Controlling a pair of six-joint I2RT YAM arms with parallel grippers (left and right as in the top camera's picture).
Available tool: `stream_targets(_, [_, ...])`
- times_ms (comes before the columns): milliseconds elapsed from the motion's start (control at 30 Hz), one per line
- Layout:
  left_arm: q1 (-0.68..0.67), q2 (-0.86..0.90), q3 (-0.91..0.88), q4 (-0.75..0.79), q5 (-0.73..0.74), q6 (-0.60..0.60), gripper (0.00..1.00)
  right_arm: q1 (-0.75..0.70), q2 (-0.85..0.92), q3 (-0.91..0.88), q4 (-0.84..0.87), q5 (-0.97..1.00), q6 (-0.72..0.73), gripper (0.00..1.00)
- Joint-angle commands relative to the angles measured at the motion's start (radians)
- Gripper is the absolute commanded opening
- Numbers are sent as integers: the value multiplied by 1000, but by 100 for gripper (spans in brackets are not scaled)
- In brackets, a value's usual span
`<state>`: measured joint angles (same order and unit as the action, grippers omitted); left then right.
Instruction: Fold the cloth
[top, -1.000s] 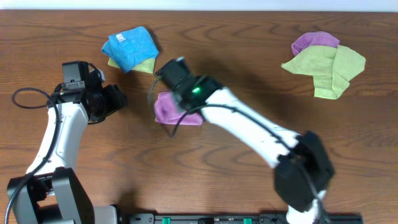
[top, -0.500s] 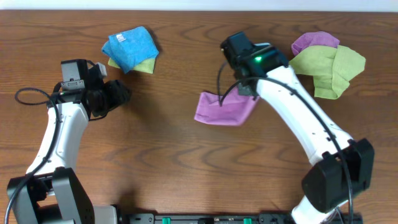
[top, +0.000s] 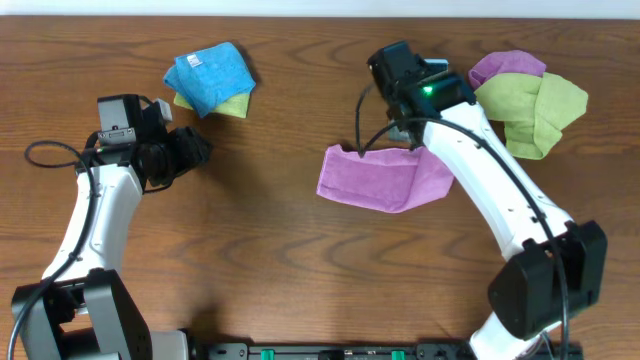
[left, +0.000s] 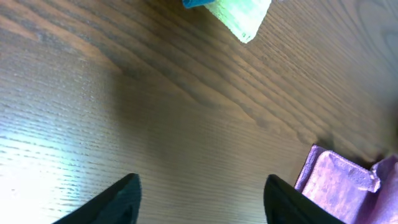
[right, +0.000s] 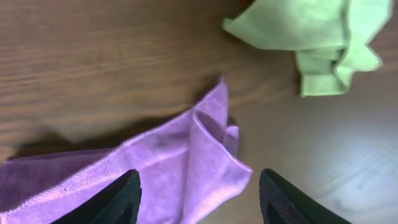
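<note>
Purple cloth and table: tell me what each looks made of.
Purple cloth: looks like soft terry or microfibre, matte; fuzzy nap, stitched hem, limp folds. Table: wood or wood-look laminate, slight sheen; grain lines and soft glare show.

A folded bright blue cloth with a white tag lies at the far left of the brown wooden surface, on top of a lime-green piece. At the far right, a crumpled lime-green cloth overlaps a purple rag.
</note>
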<state>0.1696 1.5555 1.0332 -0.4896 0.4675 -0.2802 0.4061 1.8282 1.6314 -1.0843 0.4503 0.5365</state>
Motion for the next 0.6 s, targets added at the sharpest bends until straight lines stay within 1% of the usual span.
stream_targets(0, [6, -21, 25, 0, 32, 11, 67, -87, 5, -64, 27, -106, -55, 61])
stream_targets(67, [6, -21, 25, 0, 33, 11, 67, -149, 6, -106, 54, -149, -70, 63])
stream_targets(100, [6, -21, 25, 0, 37, 11, 68, -182, 6, -128, 76, -180, -99, 63])
stream_targets(200, [6, -21, 25, 0, 66, 11, 76, -280, 6, -195, 143, -312, -173, 64])
stream_targets(233, [6, -21, 25, 0, 74, 11, 77, -301, 6, -212, 167, -356, -191, 64])
stream_targets(300, [6, -21, 25, 0, 85, 11, 84, -335, 6, -239, 211, -443, -219, 64])
stream_targets(400, [6, -21, 25, 1, 105, 11, 95, -355, 7, -266, 265, -524, -224, 64])
stream_targets(467, [6, -21, 25, 1, 109, 11, 98, -351, 10, -274, 286, -544, -224, 64])
stream_targets(567, [6, -21, 25, 1, 109, 11, 98, -334, 28, -274, 311, -572, -224, 64])
